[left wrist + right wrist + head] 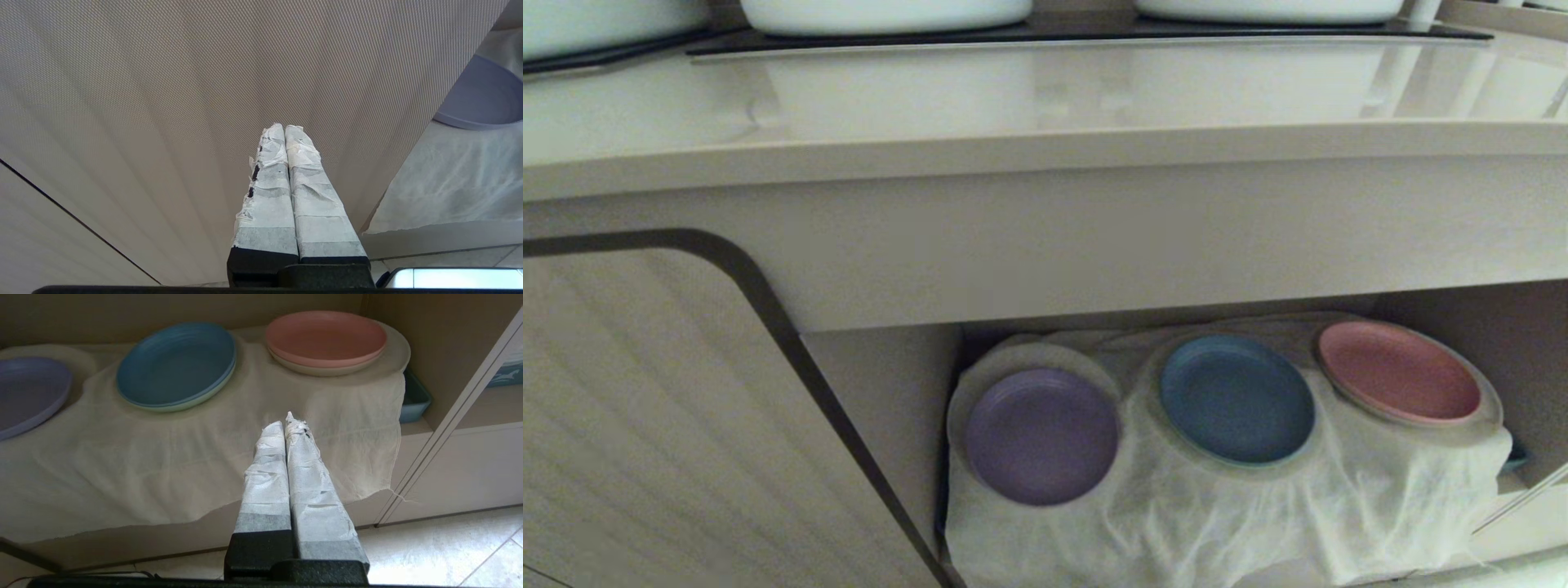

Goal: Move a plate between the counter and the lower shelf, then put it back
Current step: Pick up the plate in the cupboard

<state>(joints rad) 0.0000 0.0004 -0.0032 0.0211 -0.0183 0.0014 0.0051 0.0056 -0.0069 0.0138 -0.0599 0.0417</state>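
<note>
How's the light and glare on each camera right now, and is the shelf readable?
Head view: counter glossy, mirroring the white vessels above; lower shelf shadowed, yet the lilac plate reads clearly. Right wrist view: shelf dim, floor tiles brightly lit, right gripper shut and sharp. Left wrist view: left gripper shut before an evenly lit cabinet panel.

1. You see the counter [1045, 106], glossy cream, with a black hob panel [1086, 33] set in at its back; white vessels [886, 12] stand on the panel.
2. Below, the lower shelf [1511, 359] carries a wrinkled white cloth [1176, 514].
3. On the cloth's mounds sit the plate [1041, 434], a blue plate [1236, 398] and a pink plate [1398, 370], left to right.
</note>
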